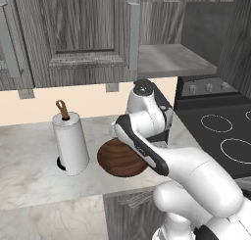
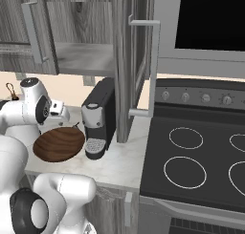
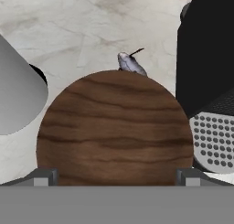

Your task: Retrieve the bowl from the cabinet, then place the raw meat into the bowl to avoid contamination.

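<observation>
The dark-brown wooden bowl (image 1: pixel 117 160) (image 2: pixel 60 143) (image 3: pixel 114 127) rests on the marble counter between the paper-towel roll and the coffee machine. My gripper (image 3: pixel 116 177) hangs right above it, looking down into it, open, with the two fingertips (image 3: pixel 43 177) wide apart and nothing between them. The raw meat (image 3: pixel 130 63), a small grey-purplish lump, lies on the counter just past the bowl's far rim. The cabinet (image 1: pixel 88 33) above stands with its right door (image 2: pixel 136 61) swung open and a bare grey shelf (image 1: pixel 171 60) (image 2: pixel 83 56).
A white paper-towel roll (image 1: pixel 71 143) (image 3: pixel 18 90) stands left of the bowl. A black coffee machine (image 2: pixel 98 118) (image 3: pixel 205 58) stands close on its right. The open door hangs beside the machine. A black stove (image 2: pixel 201 161) (image 1: pixel 225 131) lies further right.
</observation>
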You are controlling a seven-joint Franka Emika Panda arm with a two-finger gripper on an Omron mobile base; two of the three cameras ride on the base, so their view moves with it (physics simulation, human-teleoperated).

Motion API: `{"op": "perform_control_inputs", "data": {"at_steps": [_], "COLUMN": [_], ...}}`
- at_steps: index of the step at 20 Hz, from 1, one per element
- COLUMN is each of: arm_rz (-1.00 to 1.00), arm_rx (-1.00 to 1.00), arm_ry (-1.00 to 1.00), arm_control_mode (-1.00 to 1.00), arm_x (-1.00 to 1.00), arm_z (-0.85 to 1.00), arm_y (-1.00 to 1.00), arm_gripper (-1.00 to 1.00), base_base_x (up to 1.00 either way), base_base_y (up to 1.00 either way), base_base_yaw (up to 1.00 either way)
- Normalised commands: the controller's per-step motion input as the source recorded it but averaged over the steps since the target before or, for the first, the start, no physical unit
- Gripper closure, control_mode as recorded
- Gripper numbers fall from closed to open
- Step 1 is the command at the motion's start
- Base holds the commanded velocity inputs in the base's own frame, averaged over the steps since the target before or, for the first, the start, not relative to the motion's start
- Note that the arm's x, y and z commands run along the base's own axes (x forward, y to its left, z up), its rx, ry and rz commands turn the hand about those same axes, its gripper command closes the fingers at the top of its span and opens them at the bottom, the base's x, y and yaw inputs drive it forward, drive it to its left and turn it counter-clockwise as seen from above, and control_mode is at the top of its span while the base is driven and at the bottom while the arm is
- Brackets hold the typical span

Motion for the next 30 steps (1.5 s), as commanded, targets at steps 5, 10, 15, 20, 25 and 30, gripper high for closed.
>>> {"op": "perform_control_inputs", "data": {"at_steps": [5, 10, 15, 20, 25, 30], "arm_rz": [0.0, 0.0, 0.0, 0.0, -0.01, -0.01], "arm_rx": [0.01, 0.01, 0.01, 0.01, 0.01, 0.01], "arm_ry": [0.0, 0.0, 0.0, 0.0, -0.01, 0.0], "arm_control_mode": [-1.0, -1.0, -1.0, -1.0, -1.0, -1.0], "arm_x": [0.1, 0.13, 0.1, 0.08, 0.07, 0.12], "arm_z": [-0.03, -0.05, -0.12, -0.13, -0.12, -0.08], "arm_y": [0.0, 0.0, 0.0, 0.0, 0.0, 0.0], "arm_gripper": [-1.0, -1.0, -1.0, -1.0, -1.0, -1.0], "base_base_x": [0.0, 0.0, 0.0, 0.0, 0.0, 0.0], "base_base_y": [0.0, 0.0, 0.0, 0.0, 0.0, 0.0], "base_base_yaw": [0.0, 0.0, 0.0, 0.0, 0.0, 0.0]}}
